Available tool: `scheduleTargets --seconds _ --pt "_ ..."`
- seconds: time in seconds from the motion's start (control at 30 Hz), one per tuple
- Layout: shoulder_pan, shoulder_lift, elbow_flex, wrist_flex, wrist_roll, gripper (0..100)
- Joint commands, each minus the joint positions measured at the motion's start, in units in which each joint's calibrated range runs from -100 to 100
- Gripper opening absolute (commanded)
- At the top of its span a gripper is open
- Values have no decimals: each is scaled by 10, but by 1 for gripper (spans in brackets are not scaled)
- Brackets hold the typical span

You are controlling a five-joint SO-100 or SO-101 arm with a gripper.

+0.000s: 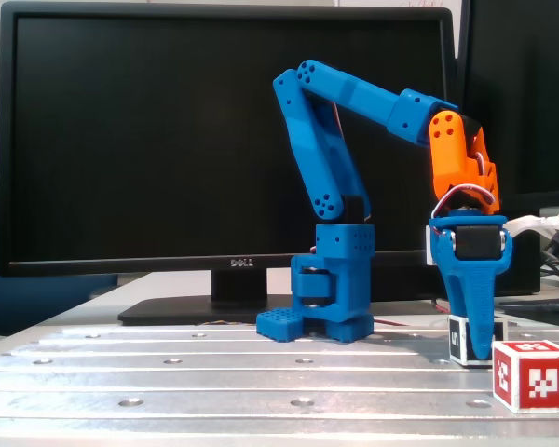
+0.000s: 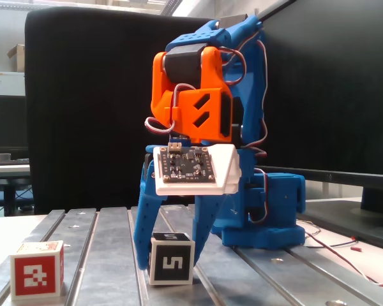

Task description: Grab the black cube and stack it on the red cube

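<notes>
The black cube [image 2: 171,258] with a white "5" sits on the slotted metal table [image 2: 96,255]. In a fixed view it shows partly behind a finger [image 1: 456,341]. My blue gripper [image 2: 169,261] points straight down and straddles it, one finger on each side. The jaws are partly shut: a small gap shows on the cube's left, and the right finger is at or near its edge. From the side, the gripper [image 1: 475,352] reaches down to the table. The red cube [image 1: 533,374] with pixel markers sits on the table close by, and in a fixed view [image 2: 37,269] it lies left of the black cube.
The arm's blue base [image 1: 331,303] stands on the metal table [image 1: 214,372] behind the cubes. A large black Dell monitor [image 1: 168,140] fills the background. Loose wires [image 2: 345,245] lie near the base.
</notes>
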Motion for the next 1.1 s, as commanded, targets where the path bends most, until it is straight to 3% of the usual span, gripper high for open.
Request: scheduleTargets --seconds 0.0,0.67,1.07 --pt "-2 0 -18 3 1 19" --pt "2 0 -65 62 3 19" --pt "62 0 -202 164 53 19"
